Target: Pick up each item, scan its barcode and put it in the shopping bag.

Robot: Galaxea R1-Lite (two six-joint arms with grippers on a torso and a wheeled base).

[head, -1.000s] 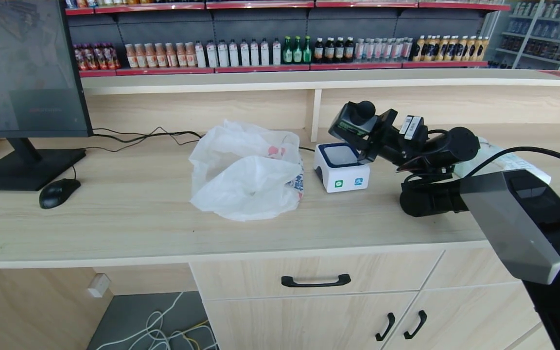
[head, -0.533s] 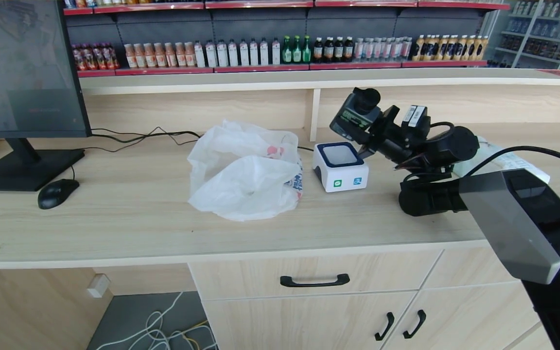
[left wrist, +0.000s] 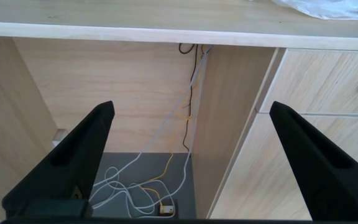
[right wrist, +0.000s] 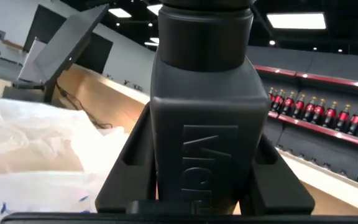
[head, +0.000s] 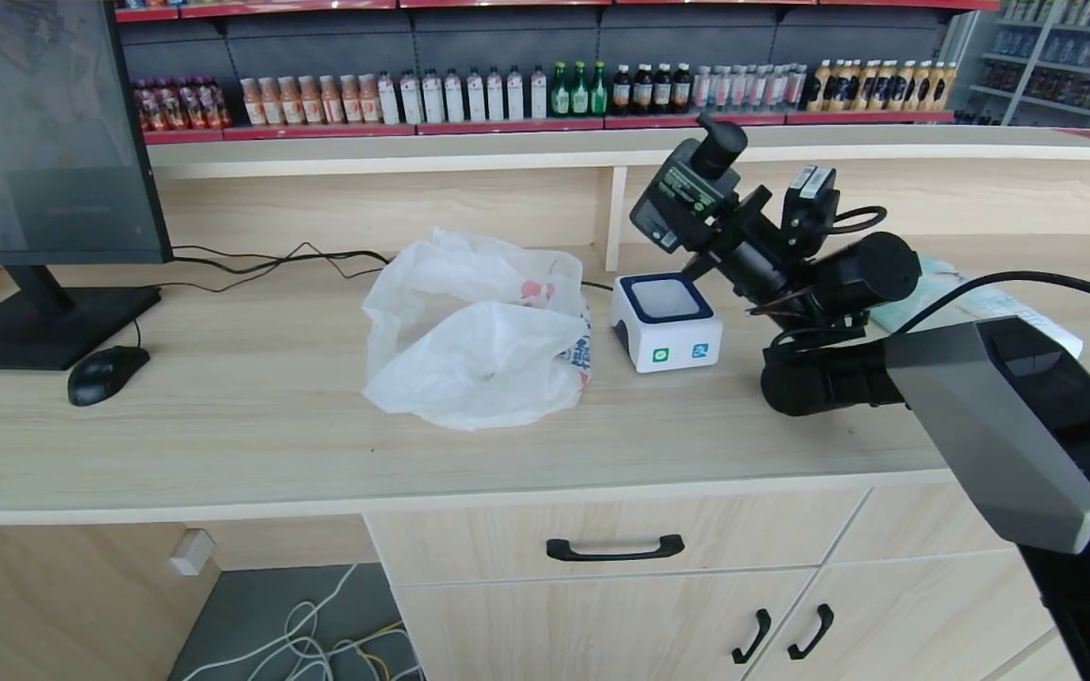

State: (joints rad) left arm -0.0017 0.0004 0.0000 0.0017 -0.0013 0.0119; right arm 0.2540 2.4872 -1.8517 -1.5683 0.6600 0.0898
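- Right gripper (head: 717, 227) clamping dark square bottle (head: 682, 189), upper right of centre in head view.
- Bottle tilting cap-up above barcode scanner (head: 665, 322), probably presenting label to scan window.
- Shopping bag (head: 479, 331) lying crumpled at frame centre on counter (head: 223, 426), just beside scanner, keeping drop-off near.
- Right wrist view showing fingers (right wrist: 126, 174) pressing both bottle flanks.
- Left wrist view showing left gripper (left wrist: 191, 109) spread wide, holding nothing, facing cables (left wrist: 166, 168) below counter.

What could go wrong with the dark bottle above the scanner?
The dark square bottle sits tilted in the right gripper, its visible label turned away from the white box scanner, so a scan may miss. The white plastic shopping bag lies slumped, its open mouth facing up; the bottle could land on the counter.
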